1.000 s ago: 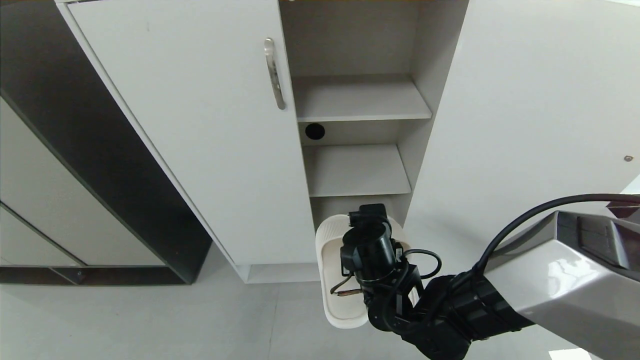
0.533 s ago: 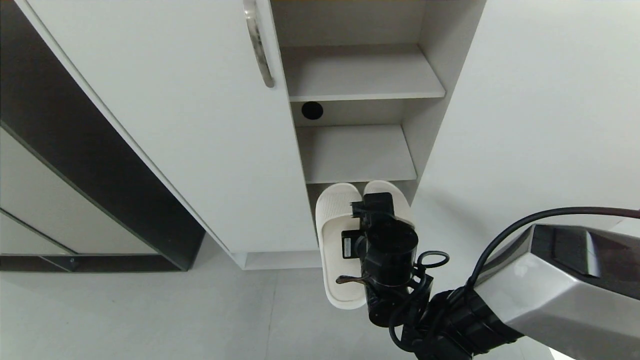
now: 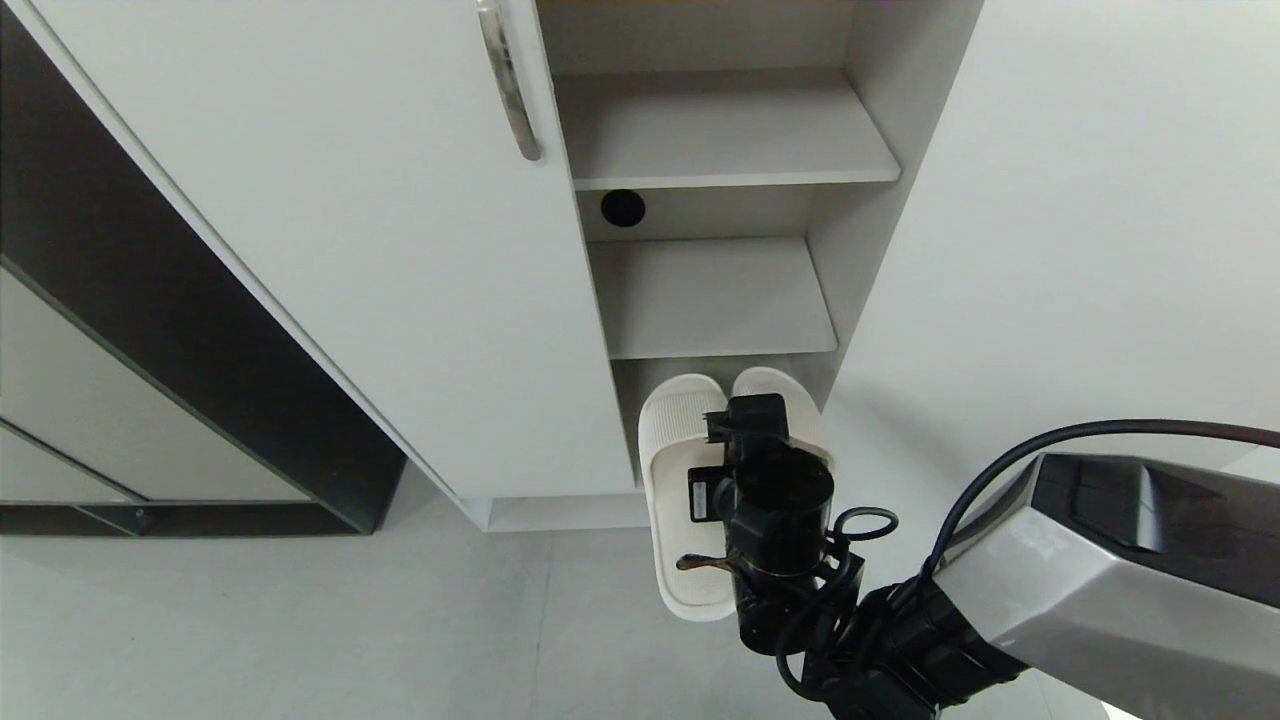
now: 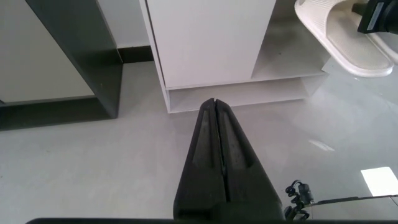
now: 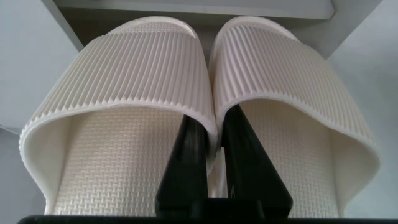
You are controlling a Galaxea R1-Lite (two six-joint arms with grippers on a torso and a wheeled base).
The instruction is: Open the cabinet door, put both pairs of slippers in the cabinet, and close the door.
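- Right claw (image 5: 214,132): clamped on a pair of cream ribbed slippers (image 3: 672,450). One finger (image 5: 188,146) sits inside each slipper, and the two inner side walls are squeezed together btwn the fingers, so the gap is only as wide as those walls.
- Slippers lie side by side, soles down, toes toward the cabinet (image 3: 850,300). The toe ends are at the mouth of the bottom compartment, just under the lower shelf (image 3: 710,300). The heel ends stick out over the grey floor (image 3: 300,620).
- In the left wrist view the near slipper (image 4: 339,34) hangs above the cabinet's base, w/ its heel out past the front edge.
- Cabinet: the left door (image 3: 330,250) is closed, w/ a metal handle (image 3: 507,90) at its edge. The right door (image 3: 1080,220) is swung open.
- Inside is an upper shelf (image 3: 725,130), w/ a round black hole (image 3: 622,207) in the back wall btwn the two shelves.
- Left claw (image 4: 214,107): fingers pressed flat together, nothing in them. It is low over the floor, aimed at the cabinet's base, well apart from the slippers.
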